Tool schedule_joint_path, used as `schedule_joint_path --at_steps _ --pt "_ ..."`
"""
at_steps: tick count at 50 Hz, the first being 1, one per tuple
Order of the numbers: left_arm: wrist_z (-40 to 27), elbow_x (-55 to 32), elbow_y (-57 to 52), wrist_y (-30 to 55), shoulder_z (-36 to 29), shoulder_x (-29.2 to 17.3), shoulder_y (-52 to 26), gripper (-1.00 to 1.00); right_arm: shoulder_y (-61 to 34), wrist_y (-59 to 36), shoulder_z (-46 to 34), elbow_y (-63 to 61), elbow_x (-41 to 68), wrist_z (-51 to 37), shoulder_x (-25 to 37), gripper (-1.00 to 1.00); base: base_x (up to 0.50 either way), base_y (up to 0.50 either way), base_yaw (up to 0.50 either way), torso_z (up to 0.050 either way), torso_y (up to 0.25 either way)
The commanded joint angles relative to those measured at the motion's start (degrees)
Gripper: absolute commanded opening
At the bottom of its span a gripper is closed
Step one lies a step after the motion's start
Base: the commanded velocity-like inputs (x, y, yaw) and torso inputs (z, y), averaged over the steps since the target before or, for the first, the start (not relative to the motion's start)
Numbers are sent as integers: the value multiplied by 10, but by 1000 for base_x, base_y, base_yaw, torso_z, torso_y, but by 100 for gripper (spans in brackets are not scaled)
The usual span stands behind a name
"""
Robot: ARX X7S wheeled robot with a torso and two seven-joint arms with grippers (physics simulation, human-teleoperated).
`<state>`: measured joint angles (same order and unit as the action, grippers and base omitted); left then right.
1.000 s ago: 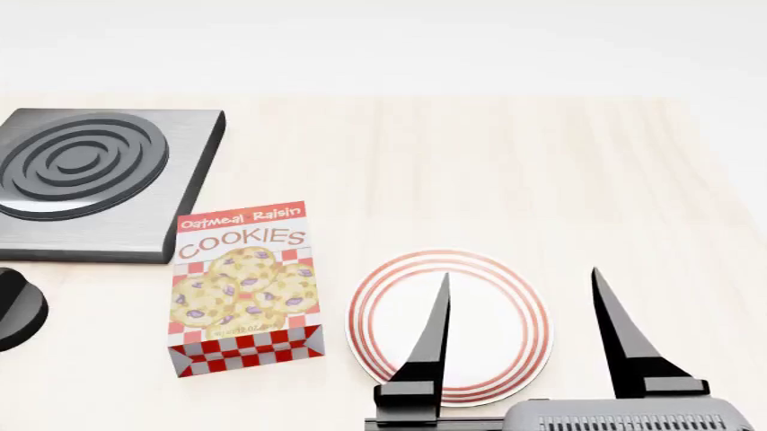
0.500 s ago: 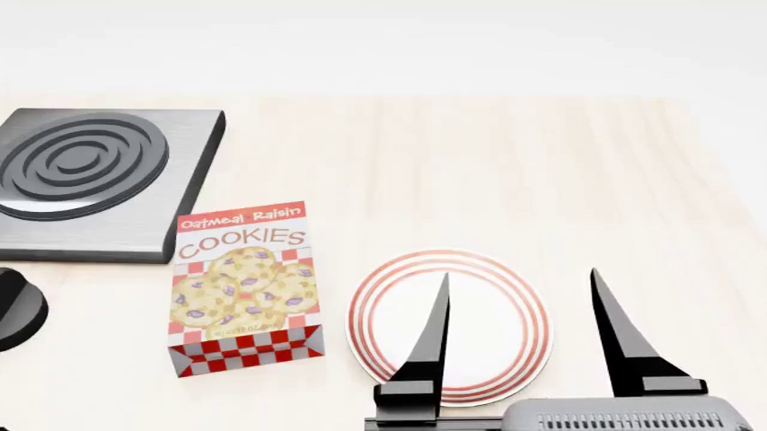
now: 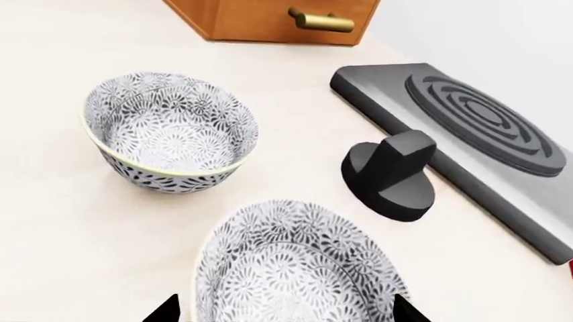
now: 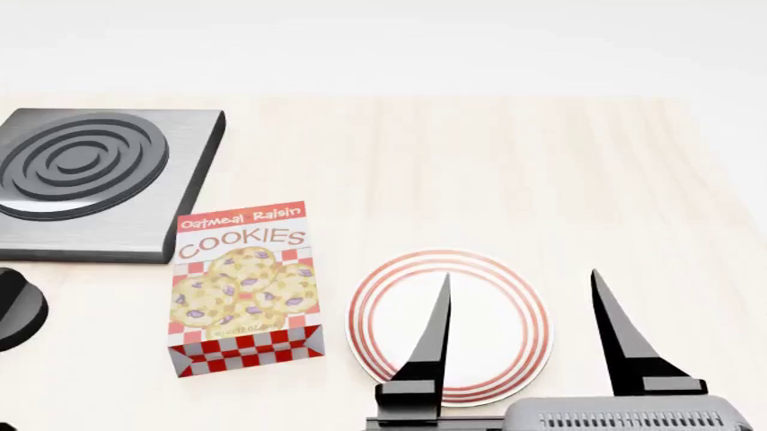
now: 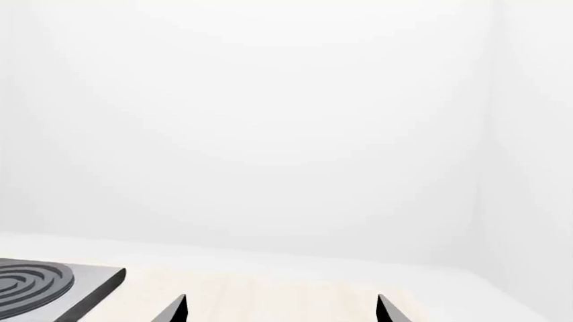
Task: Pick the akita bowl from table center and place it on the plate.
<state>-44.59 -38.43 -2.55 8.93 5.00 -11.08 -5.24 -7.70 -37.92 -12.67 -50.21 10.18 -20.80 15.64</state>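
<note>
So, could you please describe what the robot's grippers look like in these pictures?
The right gripper has two long black fingers tapering to sharp points, mounted on a grey ribbed housing. Of the left gripper, only two black fingertips show. No cables or markings are visible.

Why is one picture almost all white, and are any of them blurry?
Right wrist view: the camera points at a bare white wall, with the fingertips, a strip of tabletop and part of the stove showing along the bottom. Left wrist view: sharp, soft shadows under both bowls. Head view: crisp, the cookie box lettering readable.
</note>
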Motion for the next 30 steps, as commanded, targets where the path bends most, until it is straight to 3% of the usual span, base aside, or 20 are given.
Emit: schedule_joint_path --at_steps 1,30 --pt "8 -2 26 -6 -2 1 -11 -100 -2 -1 -1 0 4 -3 1 100 0 0 0 0 0" --pt "4 -25 9 -4 -1 -6 -6 -100 -6 0 -8 1 8 -11 5 100 0 0 0 0 0"
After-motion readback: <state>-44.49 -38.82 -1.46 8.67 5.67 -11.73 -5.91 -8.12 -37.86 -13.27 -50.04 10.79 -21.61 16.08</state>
